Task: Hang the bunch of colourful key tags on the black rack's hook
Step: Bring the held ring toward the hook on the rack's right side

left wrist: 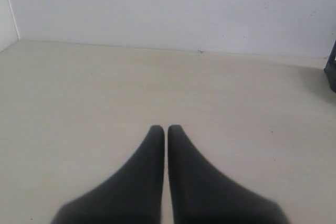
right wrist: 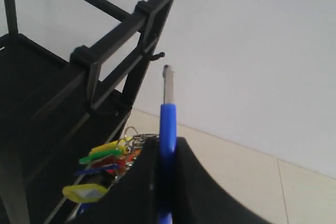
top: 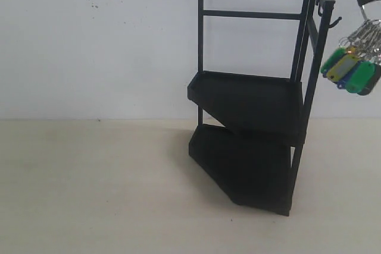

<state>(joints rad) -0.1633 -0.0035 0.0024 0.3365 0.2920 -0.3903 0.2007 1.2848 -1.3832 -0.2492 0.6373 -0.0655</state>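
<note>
Starting big: looking at a pale worktop [top: 89, 194] with the black rack [top: 250, 99] standing right of the middle, close to the back edge. Only in its own wrist view, seeing the left gripper [left wrist: 166, 129] low down with jaws pressed together and nothing between them. Up high over the right edge, seeing the right gripper [right wrist: 165, 142] with jaws clamped tight on the blue loop [right wrist: 168, 119] of the colourful key tag bunch [top: 352, 66].

Holding that bunch in mid-air off the rack's right side, clear of the frame, tags dangling a bit lower than the hook [top: 335, 22]. Looks like the carry-over step, with the hanging not yet done.

Next move, best guess: line the loop's opening up with that upturned tip, slide it over the prong, lower until it catches, then let go. Worth steering clear of the shorter curled hook [top: 324, 10] just beside it, and watching for swinging tags.
</note>
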